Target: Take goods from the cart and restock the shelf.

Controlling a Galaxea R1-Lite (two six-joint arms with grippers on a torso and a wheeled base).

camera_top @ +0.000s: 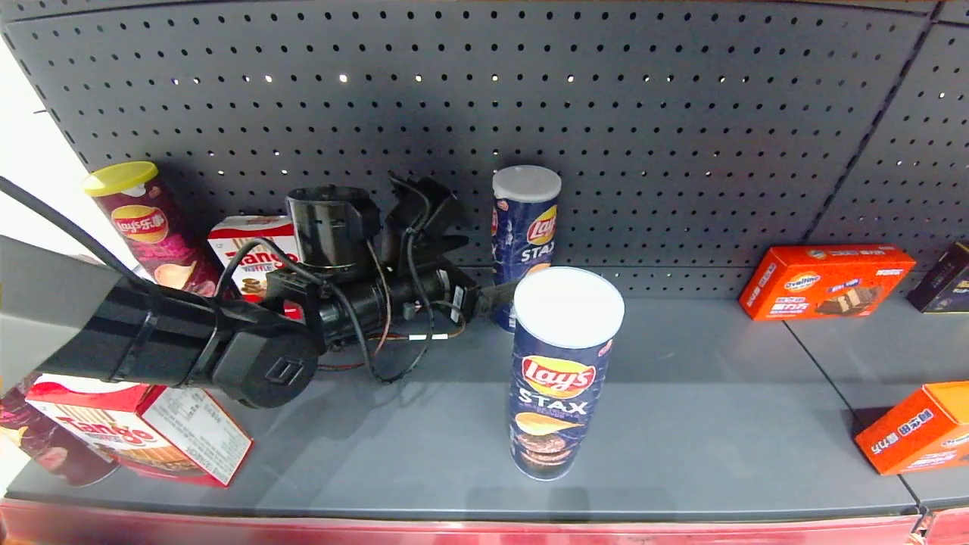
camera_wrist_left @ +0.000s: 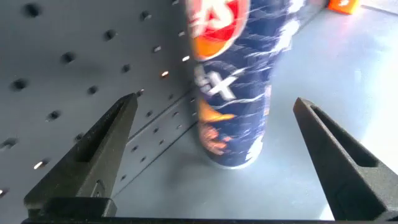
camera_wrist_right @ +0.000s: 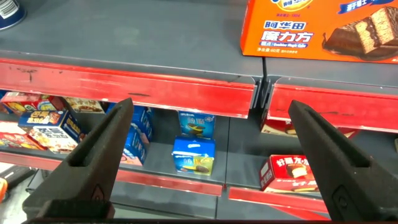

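Pegboard [camera_top: 681, 151] just behind rear can [camera_top: 526, 219]; left claw [camera_wrist_left: 214, 102] spread facing it.

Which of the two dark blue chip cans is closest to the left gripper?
The rear dark blue can, upright by the pegboard wall: the open left gripper faces it. The front can stands nearer the shelf edge.

Grey shelf [camera_top: 719, 401] carries 2 blue cans [camera_top: 556, 393] and several boxes [camera_top: 825, 278].

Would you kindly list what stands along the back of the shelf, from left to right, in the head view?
maroon can → wafer box → rear blue can → orange box → dark box
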